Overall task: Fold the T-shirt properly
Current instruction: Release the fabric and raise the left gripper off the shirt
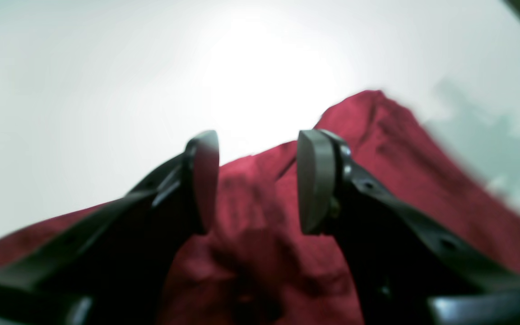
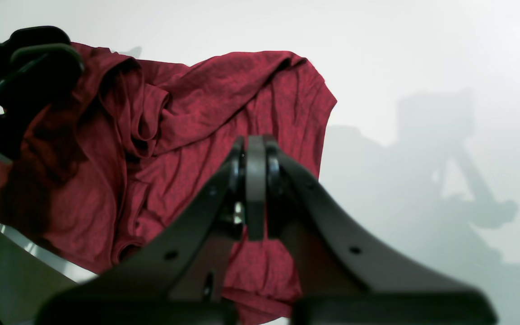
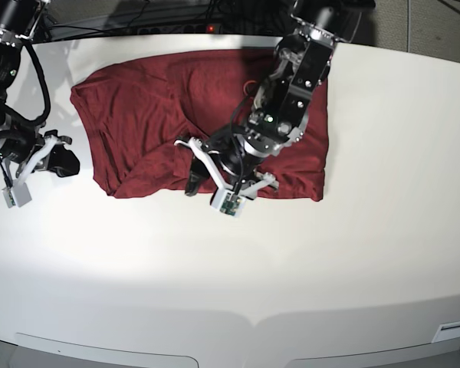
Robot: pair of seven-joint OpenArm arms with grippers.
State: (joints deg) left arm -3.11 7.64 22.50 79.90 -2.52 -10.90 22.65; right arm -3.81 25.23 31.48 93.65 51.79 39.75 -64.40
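The T-shirt (image 3: 146,107) is a dark red garment lying wrinkled and partly doubled over on the white table (image 3: 291,268). My left gripper (image 3: 199,170) hovers over its front edge near the middle. In the left wrist view the left gripper (image 1: 260,180) is open, with the T-shirt (image 1: 400,180) blurred below and nothing between its fingers. My right gripper (image 3: 64,162) rests off the cloth's left side. Seen from the right wrist, the right gripper (image 2: 255,149) is shut with its pads together, and the T-shirt (image 2: 224,99) lies bunched in folds beyond it.
Cables and a power strip (image 3: 192,29) run along the table's far edge. The left arm (image 3: 299,69) reaches across the shirt from the back. The left arm's black gripper (image 2: 25,72) shows at the left edge of the right wrist view.
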